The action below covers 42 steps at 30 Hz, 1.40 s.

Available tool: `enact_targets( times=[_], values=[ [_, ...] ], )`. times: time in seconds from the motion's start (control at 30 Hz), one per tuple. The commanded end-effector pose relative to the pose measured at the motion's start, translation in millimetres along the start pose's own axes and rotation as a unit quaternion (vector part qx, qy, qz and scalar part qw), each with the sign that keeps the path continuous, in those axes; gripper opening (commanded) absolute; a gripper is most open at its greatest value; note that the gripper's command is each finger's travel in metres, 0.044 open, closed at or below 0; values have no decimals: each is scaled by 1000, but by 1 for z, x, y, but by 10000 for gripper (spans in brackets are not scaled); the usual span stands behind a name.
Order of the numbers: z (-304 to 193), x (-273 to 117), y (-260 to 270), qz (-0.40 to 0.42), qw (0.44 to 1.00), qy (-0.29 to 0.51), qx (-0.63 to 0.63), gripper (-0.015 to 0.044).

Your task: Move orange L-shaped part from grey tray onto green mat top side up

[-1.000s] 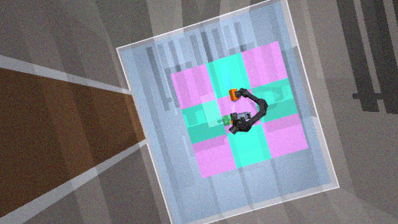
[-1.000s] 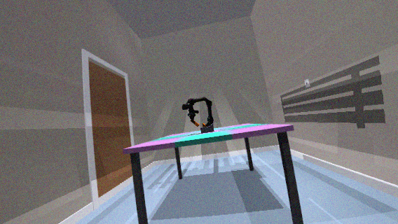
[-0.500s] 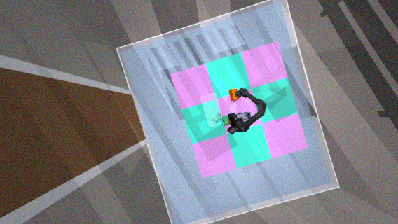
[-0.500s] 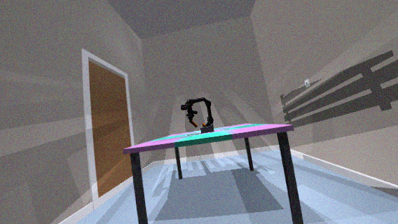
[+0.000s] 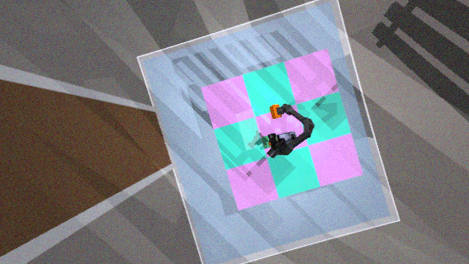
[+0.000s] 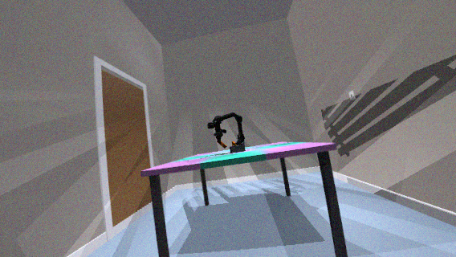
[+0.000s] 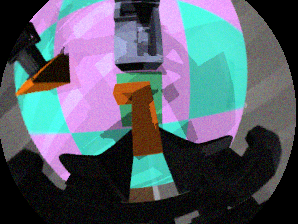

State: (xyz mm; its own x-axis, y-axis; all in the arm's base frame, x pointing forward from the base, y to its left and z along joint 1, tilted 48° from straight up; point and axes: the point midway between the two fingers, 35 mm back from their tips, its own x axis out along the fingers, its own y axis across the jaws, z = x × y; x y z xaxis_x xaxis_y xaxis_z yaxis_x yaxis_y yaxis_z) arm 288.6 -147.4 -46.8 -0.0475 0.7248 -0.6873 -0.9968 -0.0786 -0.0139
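The claw [image 7: 143, 185] holds the orange part [image 7: 144, 123] by one end, mid frame, clear of the tray [image 7: 139, 35], so it can go onto the mat [image 7: 141, 86]

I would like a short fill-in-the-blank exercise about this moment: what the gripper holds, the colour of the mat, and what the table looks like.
1. The gripper is shut on the ____ L-shaped part.
2. In the wrist view, the grey tray lies beyond a small mat coloured ____.
3. The table top is a checker of teal and ____ squares.
4. In the exterior view, the part hangs ____ the table, not on it.

Missing words: orange; green; pink; above
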Motion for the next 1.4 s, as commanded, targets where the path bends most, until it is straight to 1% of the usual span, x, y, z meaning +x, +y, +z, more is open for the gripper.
enact_targets(
  times=[0.0, 0.9, 1.37],
  values=[
    [2, 8, 1, 1, 1000, -4, 4, 0],
    [3, 50, 1, 1, 1000, -5, 4, 0],
    [3, 51, 1, 1, 1000, -5, 4, 0]
  ],
)
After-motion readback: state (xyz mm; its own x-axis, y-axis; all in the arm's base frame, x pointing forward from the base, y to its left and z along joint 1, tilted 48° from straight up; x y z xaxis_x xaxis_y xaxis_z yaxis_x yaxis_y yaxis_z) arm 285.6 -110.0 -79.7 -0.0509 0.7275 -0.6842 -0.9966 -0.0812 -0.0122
